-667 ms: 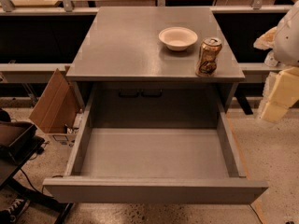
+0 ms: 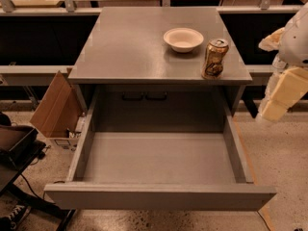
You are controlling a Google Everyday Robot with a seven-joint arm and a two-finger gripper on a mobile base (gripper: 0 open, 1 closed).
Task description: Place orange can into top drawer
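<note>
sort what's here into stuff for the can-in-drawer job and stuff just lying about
For the job: small orange-gold patterned drink can on the grey cabinet top; wide grey top drawer, pulled open; cream gripper, right of the cabinet.
Lying about: round white bowl near the can; brown cardboard box on the floor, left.

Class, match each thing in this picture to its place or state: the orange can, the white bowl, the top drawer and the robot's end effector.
Things:
1. orange can
2. white bowl
3. top drawer
4. end effector

Places or states:
A. pulled wide open
B. at the picture's right edge, apart from the can
C. upright near the right front corner of the cabinet top
D. behind and left of the can

Pairs: 1-C, 2-D, 3-A, 4-B
</note>
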